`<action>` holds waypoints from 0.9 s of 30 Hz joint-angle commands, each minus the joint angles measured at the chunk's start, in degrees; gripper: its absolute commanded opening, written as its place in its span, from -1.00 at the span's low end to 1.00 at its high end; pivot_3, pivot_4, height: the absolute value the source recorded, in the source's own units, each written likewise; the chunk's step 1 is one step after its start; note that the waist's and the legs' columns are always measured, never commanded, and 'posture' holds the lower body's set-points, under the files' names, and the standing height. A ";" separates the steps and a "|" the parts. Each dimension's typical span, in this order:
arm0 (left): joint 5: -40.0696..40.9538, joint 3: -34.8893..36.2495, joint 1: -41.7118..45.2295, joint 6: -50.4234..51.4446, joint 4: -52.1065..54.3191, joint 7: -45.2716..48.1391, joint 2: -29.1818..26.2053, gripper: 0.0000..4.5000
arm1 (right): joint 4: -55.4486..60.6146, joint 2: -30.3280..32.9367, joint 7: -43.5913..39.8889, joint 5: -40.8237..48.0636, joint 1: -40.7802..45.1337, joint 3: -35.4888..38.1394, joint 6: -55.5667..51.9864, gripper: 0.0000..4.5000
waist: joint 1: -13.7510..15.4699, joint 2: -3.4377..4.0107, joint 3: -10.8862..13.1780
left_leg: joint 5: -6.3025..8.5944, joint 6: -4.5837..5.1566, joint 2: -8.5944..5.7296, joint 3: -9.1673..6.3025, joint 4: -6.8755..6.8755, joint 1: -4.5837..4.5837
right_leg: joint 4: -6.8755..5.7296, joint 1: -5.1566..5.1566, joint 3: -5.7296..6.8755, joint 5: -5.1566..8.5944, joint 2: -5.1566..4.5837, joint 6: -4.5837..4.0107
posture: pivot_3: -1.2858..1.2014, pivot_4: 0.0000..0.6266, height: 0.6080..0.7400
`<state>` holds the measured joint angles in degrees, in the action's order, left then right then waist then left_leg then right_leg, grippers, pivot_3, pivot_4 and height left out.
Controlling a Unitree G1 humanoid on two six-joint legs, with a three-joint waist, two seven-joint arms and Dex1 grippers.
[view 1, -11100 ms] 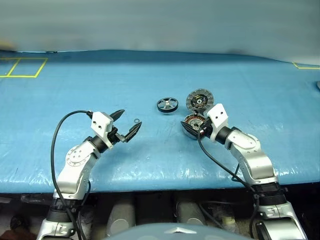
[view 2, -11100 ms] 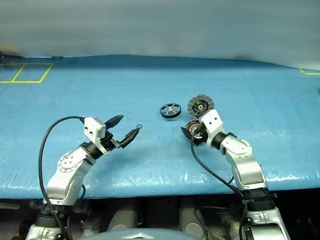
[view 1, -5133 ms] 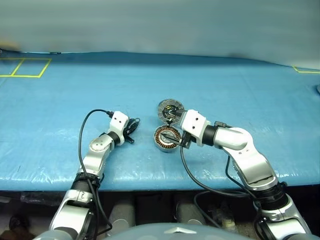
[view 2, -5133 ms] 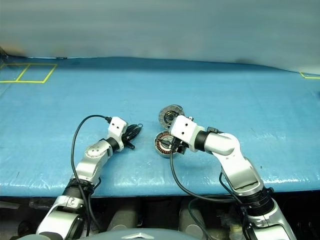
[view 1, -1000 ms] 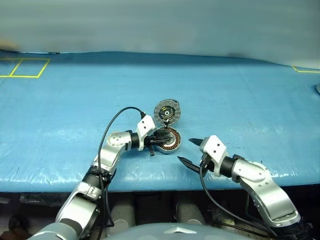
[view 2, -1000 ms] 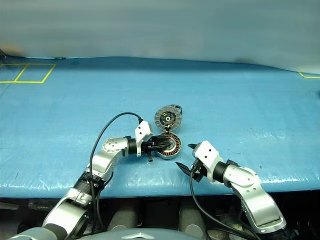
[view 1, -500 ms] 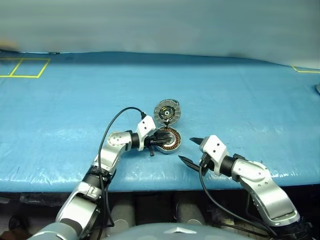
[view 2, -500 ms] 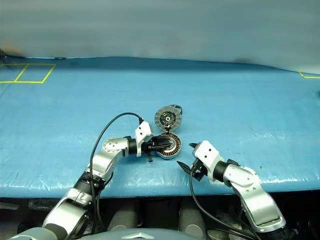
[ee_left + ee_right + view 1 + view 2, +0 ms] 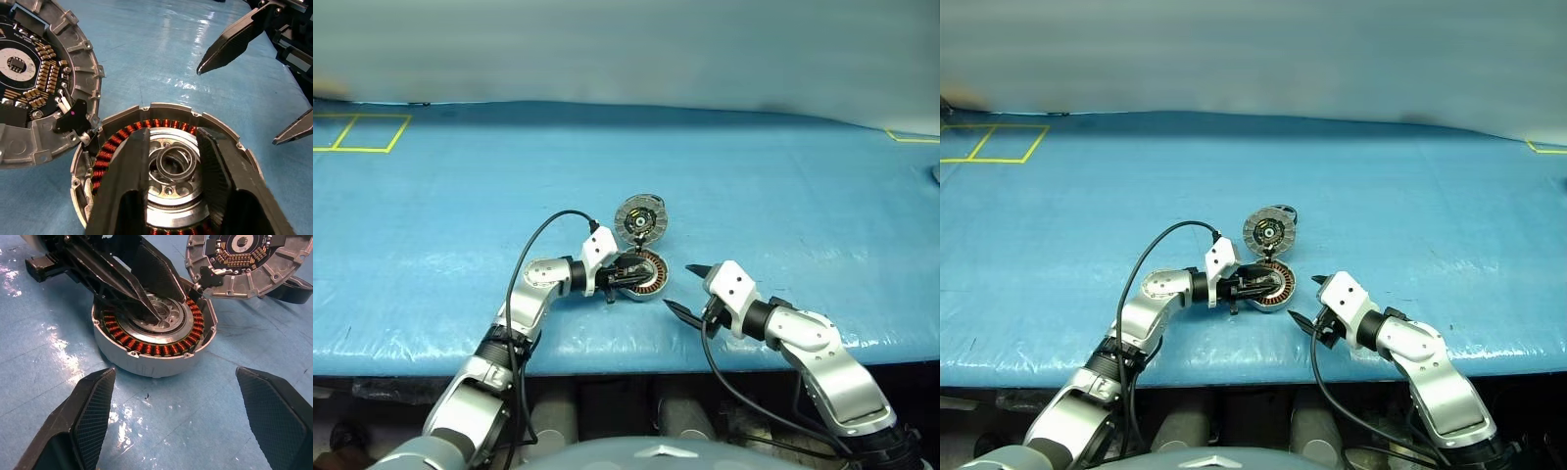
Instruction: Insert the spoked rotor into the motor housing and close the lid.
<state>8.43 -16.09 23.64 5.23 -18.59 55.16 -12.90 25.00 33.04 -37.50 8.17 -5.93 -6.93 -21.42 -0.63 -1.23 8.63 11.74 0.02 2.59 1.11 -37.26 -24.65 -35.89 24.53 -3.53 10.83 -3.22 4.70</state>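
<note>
My left gripper (image 9: 172, 141) sits low over the middle of the motor housing (image 9: 146, 361). Its two fingers are parted, one on each side of a small ring (image 9: 176, 164) lying in the hub. I see a sliver of gap on both sides, so I read it as spread and pinching nothing. My right gripper (image 9: 174, 372) hangs wide apart just in front of the housing, to its right, touching none of the parts.

The job looks barely begun. The housing stands open on the blue table cover (image 9: 783, 176), its copper windings bare and no wheel seated in it. The lid (image 9: 264, 276) lies flipped open just behind it, circuit face up, joined at the near edge. Seating the rotor and swinging the lid shut both remain.

The spoked rotor (image 9: 293, 286) is my weak point. All I make out is a dark curved edge poking from behind the lid's far side, which I take to be it, apparently tucked partly beneath. No spokes are visible, so I cannot be sure. My left fingers also cover much of the hub.
</note>
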 commanded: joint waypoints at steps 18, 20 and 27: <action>4.12 2.88 -1.50 1.19 4.63 -0.65 0.45 -0.69 | -0.41 -0.78 -0.21 -1.22 1.78 -0.31 2.34 0.84 | -0.03 0.00 0.00 | 0.00 0.00 0.00 0.00 -0.03 0.01 | -0.02 -0.01 0.00 0.00 0.00 0.00 | 0.03 -0.52 1.00; 4.04 2.53 -1.40 1.69 4.38 -0.35 0.40 -0.95 | -0.61 -0.76 -0.24 -1.31 2.04 -0.39 2.52 0.84 | -0.02 0.00 0.00 | 0.00 0.00 0.00 0.00 -0.04 0.01 | -0.02 -0.01 0.00 0.00 0.01 0.00 | 0.03 -0.52 1.00; 3.84 1.64 -1.51 2.67 4.45 0.71 0.53 -0.99 | -0.57 -0.65 0.15 -1.61 1.95 -0.51 2.62 0.84 | -0.02 0.00 0.00 | 0.00 0.00 0.00 0.00 -0.03 0.00 | -0.02 -0.01 0.00 0.00 0.01 0.00 | 0.03 -0.52 1.00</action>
<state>11.79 -14.17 21.82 8.17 -15.97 55.15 -12.57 23.26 32.22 -37.52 6.77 -4.48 -8.06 -19.94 -0.64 -1.23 8.63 11.74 0.02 2.59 1.11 -37.30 -24.64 -35.91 24.52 -3.53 10.82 -3.22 4.70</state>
